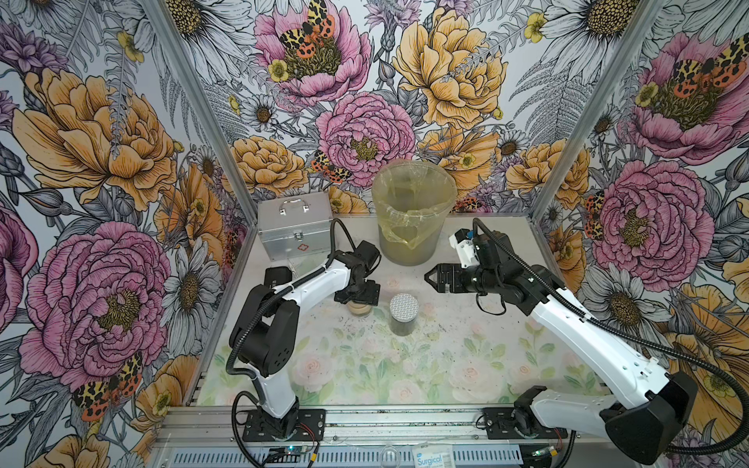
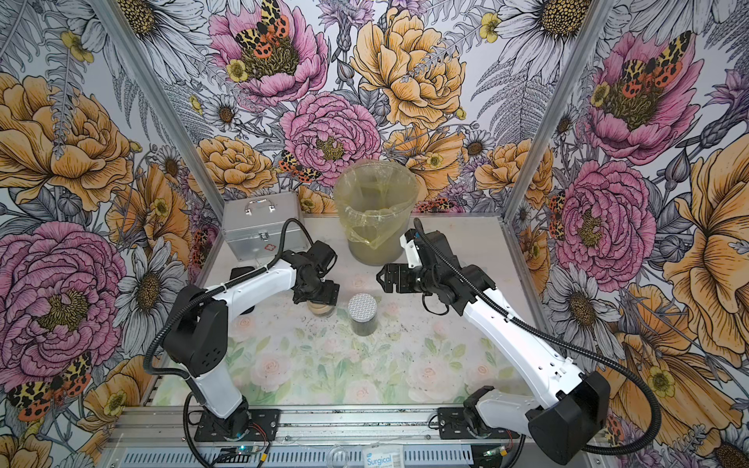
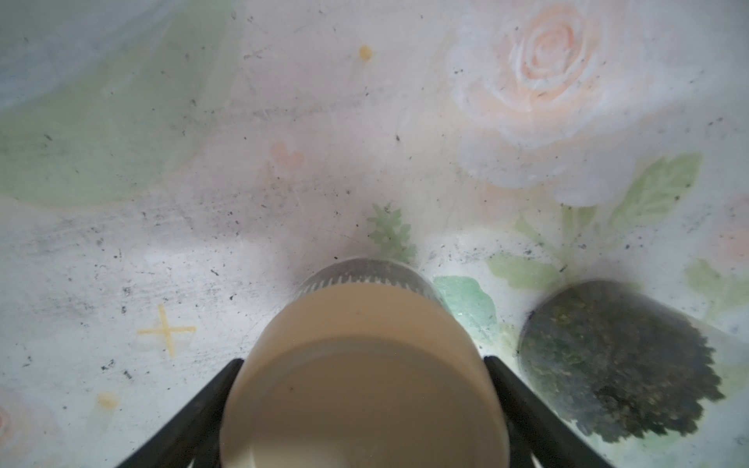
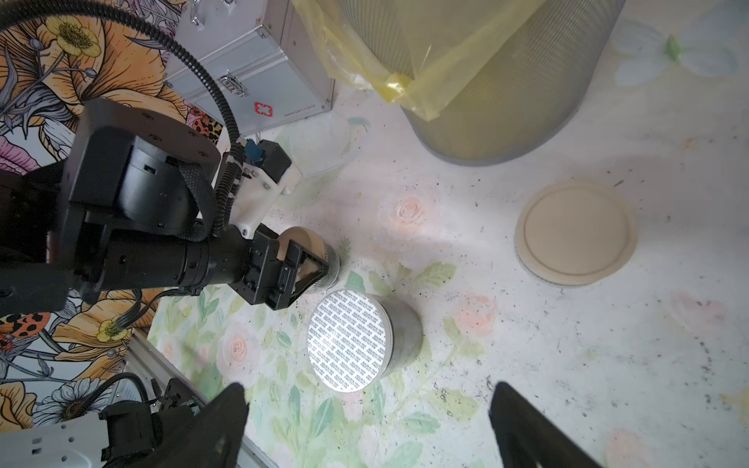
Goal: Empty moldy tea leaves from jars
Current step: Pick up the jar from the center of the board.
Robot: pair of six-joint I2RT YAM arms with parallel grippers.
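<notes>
A jar with a tan lid (image 3: 364, 364) stands left of centre on the table in both top views (image 1: 358, 310) (image 2: 320, 310). My left gripper (image 1: 358, 298) (image 3: 362, 360) comes down over it, one black finger (image 3: 219, 389) against each side of the lid. Just to its right stands a second jar with a silver dotted lid (image 1: 403, 308) (image 2: 362, 306) (image 4: 348, 340). Dark tea leaves (image 3: 616, 364) (image 1: 402, 329) show through its glass. My right gripper (image 1: 431, 277) (image 2: 383, 277) (image 4: 369, 399) hovers open and empty to the right of this jar.
A translucent bin (image 1: 405, 251) (image 4: 527, 101) lined with a yellow bag stands at the back centre. To its left is a silver metal case (image 1: 294, 227) (image 4: 251, 73). A third jar, with a tan lid (image 4: 575, 231), stands on the table in front of the bin. Dark crumbs dot the floral table.
</notes>
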